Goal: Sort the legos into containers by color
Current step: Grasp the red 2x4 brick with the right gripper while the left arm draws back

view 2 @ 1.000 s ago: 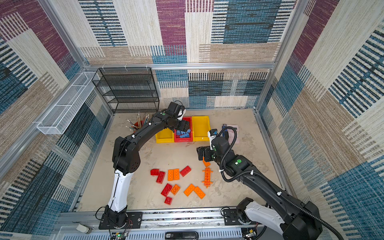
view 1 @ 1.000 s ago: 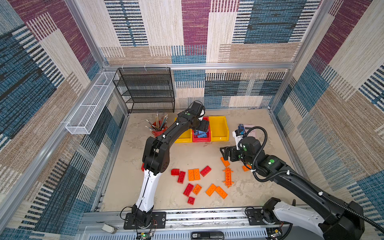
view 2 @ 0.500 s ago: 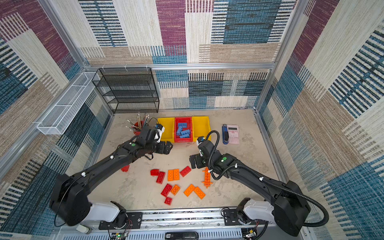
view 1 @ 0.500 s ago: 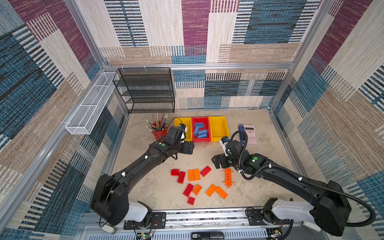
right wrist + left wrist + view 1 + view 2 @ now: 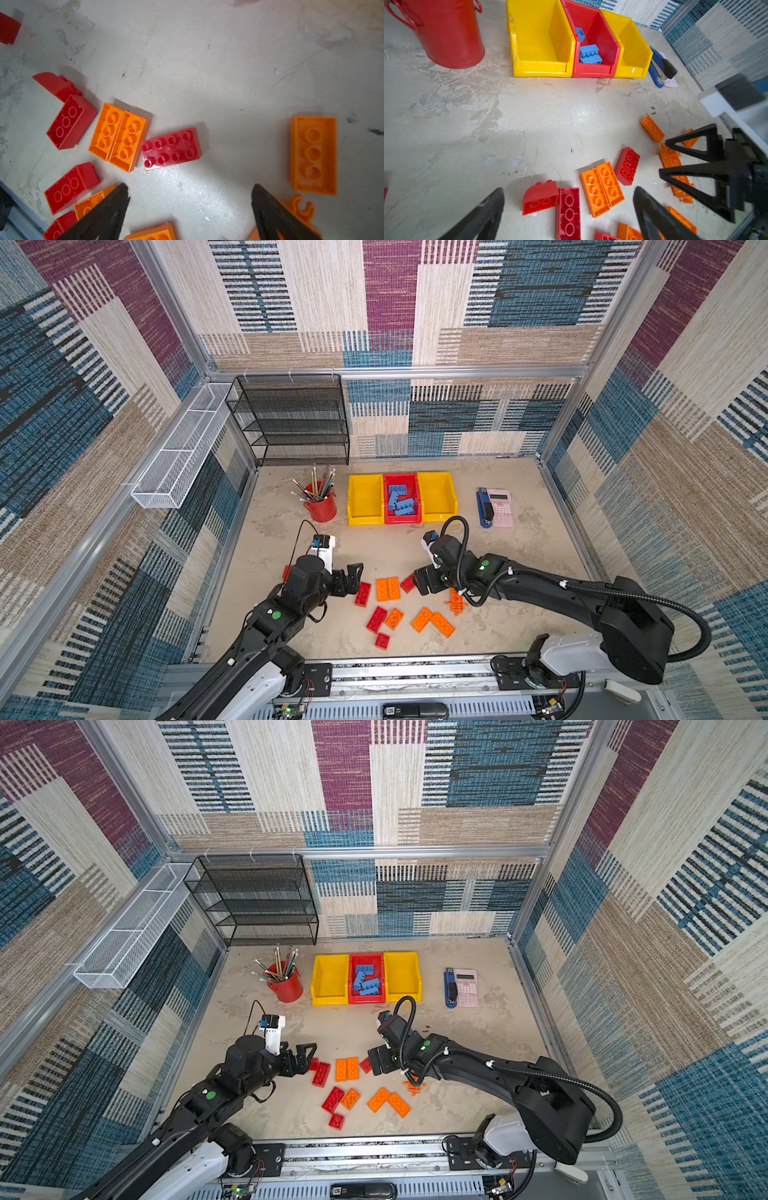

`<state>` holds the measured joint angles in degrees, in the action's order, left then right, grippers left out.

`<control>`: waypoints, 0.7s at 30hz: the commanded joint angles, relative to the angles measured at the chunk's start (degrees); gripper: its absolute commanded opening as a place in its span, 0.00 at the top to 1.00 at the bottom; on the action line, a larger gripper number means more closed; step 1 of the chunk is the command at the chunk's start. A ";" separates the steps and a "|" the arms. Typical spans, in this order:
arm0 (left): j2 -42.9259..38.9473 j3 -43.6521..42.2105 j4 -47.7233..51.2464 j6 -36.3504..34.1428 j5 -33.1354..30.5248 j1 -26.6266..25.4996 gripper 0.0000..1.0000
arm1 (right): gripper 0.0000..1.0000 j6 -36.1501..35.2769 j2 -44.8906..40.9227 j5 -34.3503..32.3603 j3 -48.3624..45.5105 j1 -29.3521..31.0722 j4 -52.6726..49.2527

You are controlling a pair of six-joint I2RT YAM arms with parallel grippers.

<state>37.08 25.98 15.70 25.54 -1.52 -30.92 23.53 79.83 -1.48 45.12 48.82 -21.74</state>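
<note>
Yellow container (image 5: 628,39) nearest the stapler (image 5: 657,70) bears a white sticker (image 5: 633,70), unreadably small.

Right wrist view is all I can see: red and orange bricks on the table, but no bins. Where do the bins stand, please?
Observer: Three bins stand side by side at the far end of the table, the red bin between two yellow bins.
Operator: Is something inside them already?
Observer: Only blue bricks, all in the red bin; both yellow bins are empty.
Operator: And the left gripper?
Observer: Open, holding nothing, over red bricks at the left end of the scattered bricks.
</note>
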 commanded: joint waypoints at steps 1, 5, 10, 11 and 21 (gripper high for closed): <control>-1.10 -0.32 -1.17 1.71 -0.44 -0.01 0.03 | 0.06 0.57 1.50 0.50 0.69 0.79 1.91; -0.57 -0.14 -0.89 1.96 0.76 -0.04 0.03 | 0.10 -0.19 4.01 0.87 1.97 1.41 2.07; -0.42 -0.44 -0.11 2.65 1.25 -0.10 0.03 | 0.10 -1.00 7.31 0.59 3.56 2.14 2.17; -0.59 -0.62 0.04 2.71 1.15 -0.10 0.03 | 0.11 -1.26 7.98 0.58 3.89 2.23 2.15; -4.54 -2.52 1.84 4.41 -0.03 -0.10 0.03 | 0.13 -3.16 11.65 -0.74 5.59 2.71 2.27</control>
<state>33.12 23.83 16.99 28.73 -1.10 -31.03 21.45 90.98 -0.73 50.13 51.44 -20.86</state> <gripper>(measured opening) 0.973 0.867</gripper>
